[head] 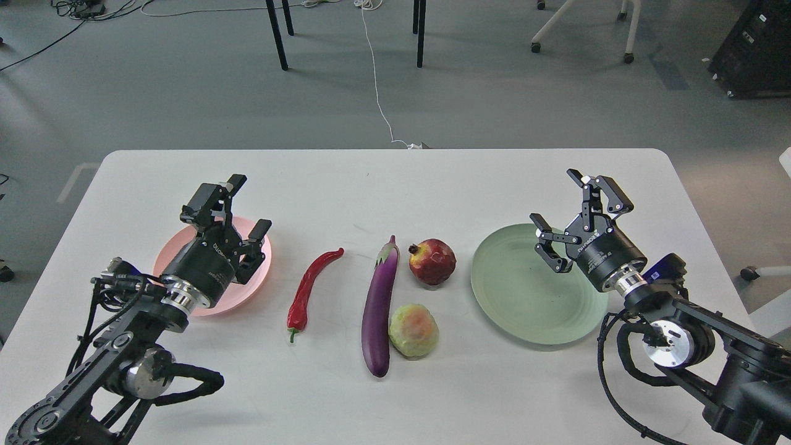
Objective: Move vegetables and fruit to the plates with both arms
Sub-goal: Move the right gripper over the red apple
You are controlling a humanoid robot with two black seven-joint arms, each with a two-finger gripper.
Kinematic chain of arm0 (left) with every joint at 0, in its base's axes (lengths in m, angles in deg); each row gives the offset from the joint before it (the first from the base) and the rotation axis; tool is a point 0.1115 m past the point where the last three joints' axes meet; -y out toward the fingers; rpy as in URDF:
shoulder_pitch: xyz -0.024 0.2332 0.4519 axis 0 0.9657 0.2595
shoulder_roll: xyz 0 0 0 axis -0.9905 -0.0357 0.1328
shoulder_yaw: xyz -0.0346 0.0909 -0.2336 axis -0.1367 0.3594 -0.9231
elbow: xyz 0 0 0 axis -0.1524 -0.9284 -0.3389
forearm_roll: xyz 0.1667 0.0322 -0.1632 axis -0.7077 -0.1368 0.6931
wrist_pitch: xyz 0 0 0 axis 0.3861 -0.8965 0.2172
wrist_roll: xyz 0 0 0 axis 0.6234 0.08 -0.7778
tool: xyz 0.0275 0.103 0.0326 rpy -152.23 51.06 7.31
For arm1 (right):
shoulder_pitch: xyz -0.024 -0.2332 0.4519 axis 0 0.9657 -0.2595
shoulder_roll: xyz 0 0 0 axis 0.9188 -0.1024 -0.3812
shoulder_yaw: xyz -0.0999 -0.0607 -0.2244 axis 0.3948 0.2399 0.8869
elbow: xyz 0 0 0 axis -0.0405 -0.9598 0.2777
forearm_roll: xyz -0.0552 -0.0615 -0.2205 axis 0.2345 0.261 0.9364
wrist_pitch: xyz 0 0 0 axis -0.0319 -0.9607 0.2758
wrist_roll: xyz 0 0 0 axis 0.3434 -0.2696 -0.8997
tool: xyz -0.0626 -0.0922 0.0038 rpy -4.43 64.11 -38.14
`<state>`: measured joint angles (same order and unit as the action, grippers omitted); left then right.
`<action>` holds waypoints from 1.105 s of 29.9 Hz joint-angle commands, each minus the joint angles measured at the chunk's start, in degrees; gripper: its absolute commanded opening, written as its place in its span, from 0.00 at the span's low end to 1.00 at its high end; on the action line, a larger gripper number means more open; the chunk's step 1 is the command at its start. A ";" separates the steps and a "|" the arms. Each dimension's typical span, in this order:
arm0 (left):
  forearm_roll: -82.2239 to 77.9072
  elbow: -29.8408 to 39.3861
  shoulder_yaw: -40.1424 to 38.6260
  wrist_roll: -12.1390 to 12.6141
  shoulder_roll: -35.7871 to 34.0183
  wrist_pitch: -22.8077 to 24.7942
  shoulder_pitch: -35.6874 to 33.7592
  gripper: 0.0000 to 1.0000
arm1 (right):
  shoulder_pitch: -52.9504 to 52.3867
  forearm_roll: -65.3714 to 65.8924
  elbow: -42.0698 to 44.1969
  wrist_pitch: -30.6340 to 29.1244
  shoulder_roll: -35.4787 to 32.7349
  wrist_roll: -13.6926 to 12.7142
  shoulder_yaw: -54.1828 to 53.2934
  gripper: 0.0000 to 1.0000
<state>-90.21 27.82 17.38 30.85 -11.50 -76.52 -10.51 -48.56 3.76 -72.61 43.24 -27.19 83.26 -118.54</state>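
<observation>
Produce lies mid-desk (383, 185): chili pepper (307, 287), eggplant (380, 309), pomegranate (432, 261), bumpy yellow-green fruit (414, 330). Left claw (238, 213) over pink plate (250, 287) and right claw (578, 213) over green plate (519, 290) both gape, empty. Glossy eggplant may slip; the round fruits beside it may roll when nudged.

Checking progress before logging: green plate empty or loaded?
Empty. The green plate shows only bare surface; the right pincer hovers open above its far edge, holding nothing.

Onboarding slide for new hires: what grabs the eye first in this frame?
Four pieces of produce line the table's middle: red chili, purple eggplant, pomegranate, yellow-green fruit. Flanking them, the left gripper hangs open over the pink plate, the right gripper open over the green plate.
</observation>
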 commanded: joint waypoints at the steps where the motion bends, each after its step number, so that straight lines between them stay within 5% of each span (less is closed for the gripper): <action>1: -0.02 0.24 -0.15 0.00 -0.08 0.08 0.59 0.98 | 0.00 0.13 -0.02 0.00 0.04 0.00 0.26 0.98; 7: -0.02 0.24 -0.15 -0.26 -0.26 0.26 0.33 0.98 | -3.59 3.54 -1.50 -0.09 -1.53 0.00 1.13 0.98; 11: -0.02 0.85 -0.24 -0.87 -0.70 0.52 -0.11 0.98 | -12.99 19.51 -2.48 0.00 -5.58 0.00 7.01 0.99; 18: 0.07 1.11 -0.24 -3.08 -1.05 0.52 -0.20 0.98 | -42.50 45.10 -2.13 0.35 -8.31 0.00 34.05 0.99; 24: 0.07 2.34 -0.32 -3.08 -1.40 0.52 0.06 0.98 | -61.77 59.43 -1.43 0.97 0.55 0.00 53.85 0.99; 33: 0.07 3.57 -1.20 -2.90 -1.84 0.26 0.41 0.98 | -64.87 67.27 8.06 1.93 17.78 0.00 67.74 0.98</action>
<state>-90.18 31.00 16.23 27.81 -13.06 -76.18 -10.20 -113.63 69.84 -68.38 44.44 -14.29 83.25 -54.52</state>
